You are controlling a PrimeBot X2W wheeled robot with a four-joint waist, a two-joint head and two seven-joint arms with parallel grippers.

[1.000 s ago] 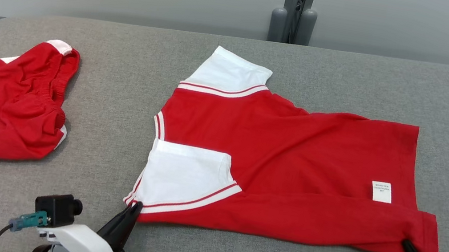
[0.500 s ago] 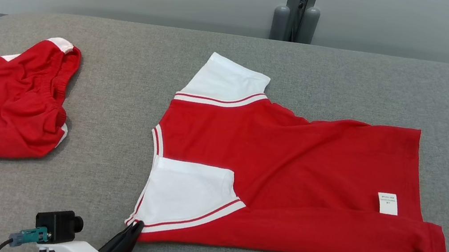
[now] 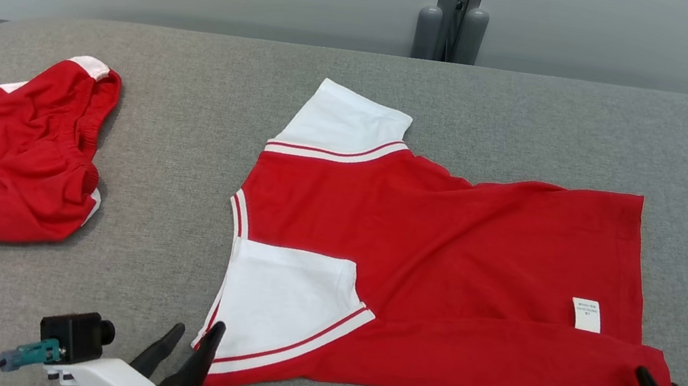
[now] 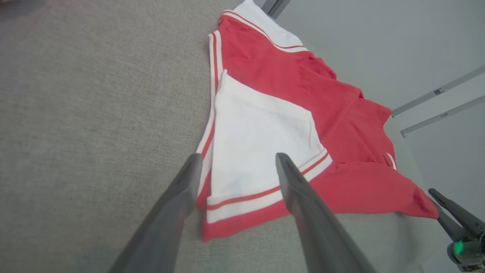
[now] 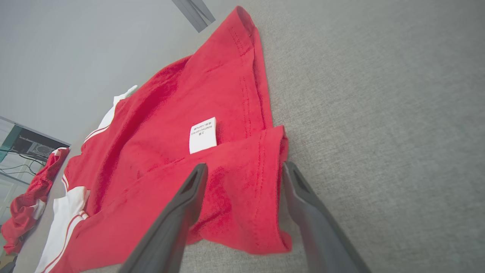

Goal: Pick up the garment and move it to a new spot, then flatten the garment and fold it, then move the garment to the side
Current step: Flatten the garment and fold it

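Observation:
The garment [image 3: 447, 237] is a red T-shirt with white sleeves, spread on the grey padded table [image 3: 179, 98], its near long edge folded over itself. A white label [image 3: 586, 314] shows near its right end. My left gripper [image 3: 198, 327] stands open at the near left corner, its fingers either side of the white sleeve's striped hem [image 4: 242, 197]. My right gripper [image 3: 659, 380] is open at the near right corner, its fingers straddling the folded red hem [image 5: 246, 197]. Neither holds the cloth. In the wrist views the garment [image 4: 288, 76] [image 5: 212, 87] stretches away from each gripper [image 4: 238, 156] [image 5: 244, 165].
A second red garment with an elastic waistband [image 3: 11, 161] lies crumpled at the table's left end. A grey post [image 3: 454, 10] stands behind the far edge. Bare table surrounds the shirt on the right and along the near edge.
Both grippers have opened and let go of the shirt's near corners, which now lie on the table. The near edge came a little toward me before the release.

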